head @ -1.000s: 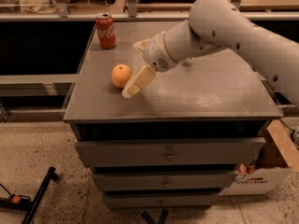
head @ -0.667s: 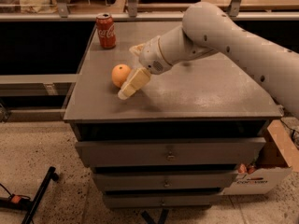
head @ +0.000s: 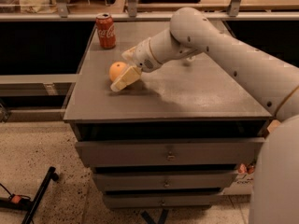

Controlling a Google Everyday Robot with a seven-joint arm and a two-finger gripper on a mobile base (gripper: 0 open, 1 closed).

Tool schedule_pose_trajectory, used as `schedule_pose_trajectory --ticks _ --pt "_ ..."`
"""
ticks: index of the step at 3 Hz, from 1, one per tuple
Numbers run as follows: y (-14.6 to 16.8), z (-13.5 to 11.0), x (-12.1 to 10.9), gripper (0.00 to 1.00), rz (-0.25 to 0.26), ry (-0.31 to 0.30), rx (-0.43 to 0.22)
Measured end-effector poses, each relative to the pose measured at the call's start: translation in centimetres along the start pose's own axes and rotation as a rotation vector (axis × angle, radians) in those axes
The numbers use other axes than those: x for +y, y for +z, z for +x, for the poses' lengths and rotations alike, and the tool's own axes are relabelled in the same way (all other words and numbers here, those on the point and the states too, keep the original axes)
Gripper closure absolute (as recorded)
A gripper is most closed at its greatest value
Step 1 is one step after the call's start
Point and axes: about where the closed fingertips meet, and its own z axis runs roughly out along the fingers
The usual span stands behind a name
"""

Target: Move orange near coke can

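The orange lies on the grey cabinet top, left of centre. The red coke can stands upright at the back left corner, about a can's height beyond the orange. My gripper reaches in from the right, low over the top, and is open at the orange. Its near finger lies along the orange's front right side, touching or almost touching it. The far finger is mostly hidden behind the orange and the wrist.
The cabinet top's left edge is close to the orange. A rail with posts runs behind the can. Drawers sit below the top. A black tool lies on the floor at lower left.
My gripper has moved left and closer to the orange, its near finger now against the fruit. The orange has shifted slightly left and back, and the can has not moved.
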Motion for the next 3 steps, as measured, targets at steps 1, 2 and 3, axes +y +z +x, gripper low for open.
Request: schedule_pose_trajectory --ticks 1,2,3 --pt "1.3 0.4 -1.8 0.42 -0.002 0.027 0.009" --pt "1.4 0.8 -2.8 0.65 0.001 0.064 0.004" --pt "-0.1 1.0 -3.1 0.88 0.012 0.101 -0.033"
